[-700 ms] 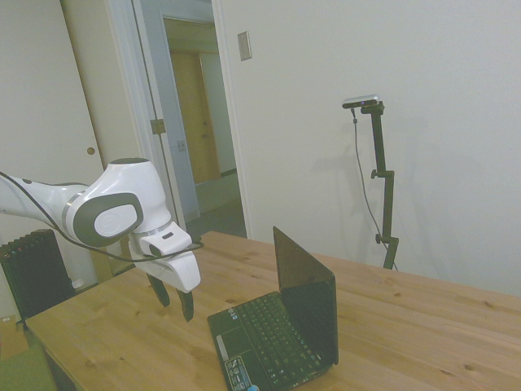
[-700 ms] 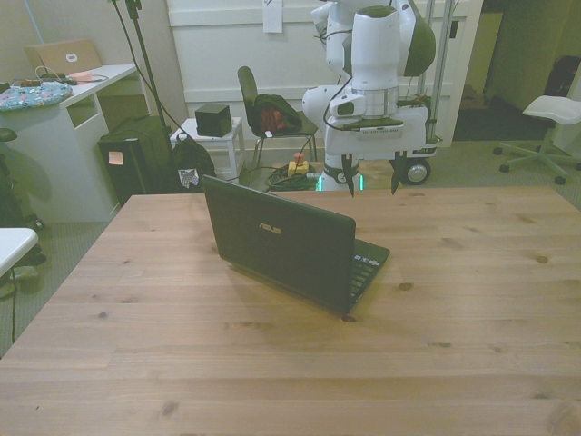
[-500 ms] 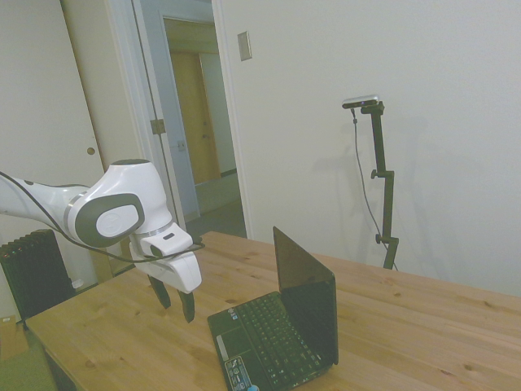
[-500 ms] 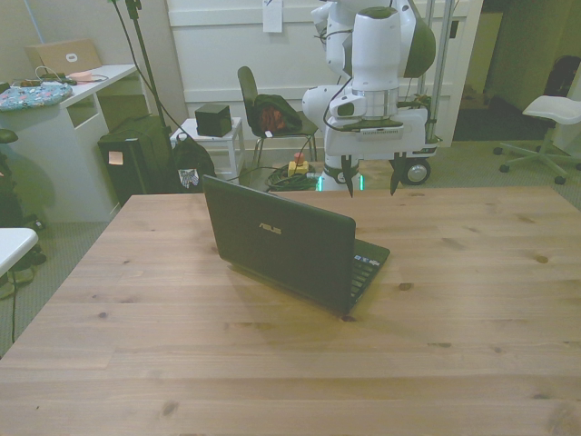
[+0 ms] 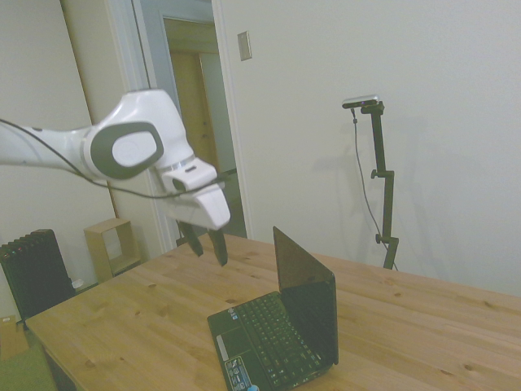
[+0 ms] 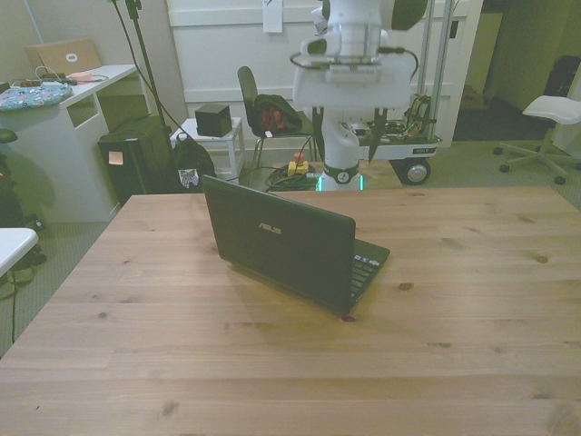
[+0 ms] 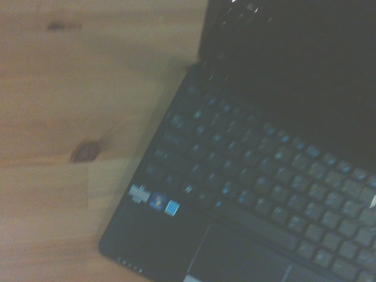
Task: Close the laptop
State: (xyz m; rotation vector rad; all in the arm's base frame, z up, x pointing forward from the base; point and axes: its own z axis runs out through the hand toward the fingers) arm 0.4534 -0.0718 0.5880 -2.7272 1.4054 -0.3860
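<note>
Wooden worktop (image 5: pixel 423 318) broad and mostly bare, carrying one thing only. Placed near its middle, the laptop (image 5: pixel 281 330): base flat on the wood, lid (image 6: pixel 277 241) raised just past upright, glossy back turned toward the front camera, keyboard (image 7: pixel 247 176) and stickered palm rest facing the robot's side. Probably set that way so the lid's upper edge stands exposed to a push from above or behind.

White arm (image 5: pixel 98 151) held high, reaching in from the side view's left, wrist tilted down toward the keys. Pincer (image 5: pixel 205 244) empty, fingers parted with a clear gap between the dark tips, gripping nothing. Height looks chosen to clear the lid's top edge before crossing over it.

Laptop below and ahead of the pincer, well apart from it; no contact anywhere. In the side view, fingertips hang near the level of the lid's top edge, over bare wood on the keyboard side. In the wrist view, blurred keys and a palm-rest corner fill the frame beside bare wood.
</note>
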